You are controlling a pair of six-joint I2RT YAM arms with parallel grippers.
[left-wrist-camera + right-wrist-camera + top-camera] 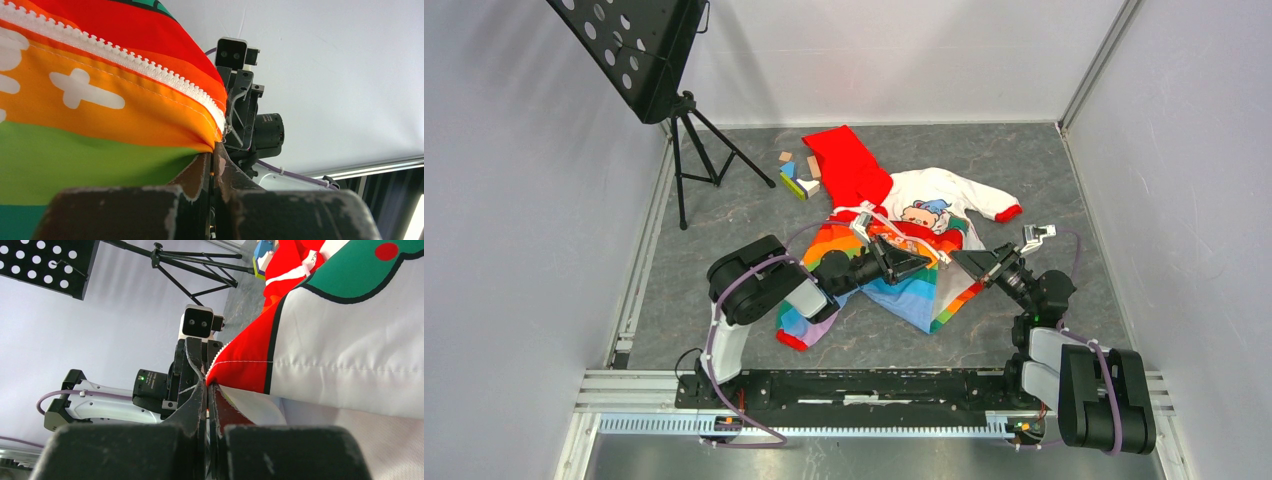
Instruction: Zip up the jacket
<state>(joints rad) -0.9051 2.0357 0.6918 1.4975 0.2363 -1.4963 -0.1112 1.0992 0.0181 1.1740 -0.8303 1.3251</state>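
Walls [874, 60] of pale grey are enclosing a marbled grey table [724, 290], with a black stand [639, 50] leaning in at far left. The jacket [894, 230] is lying crumpled at centre, red hood farthest, its rainbow front partly hiding under both arms. The left gripper [916, 262] is pinching tight the orange edge beside the white zipper [125, 57]. The right gripper [964, 258] is clamping tight a red-and-white edge just right of it.

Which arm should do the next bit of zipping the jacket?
Probably left. The left gripper pinches the jacket right where its white zipper teeth end; the right gripper only holds a red-and-white edge.
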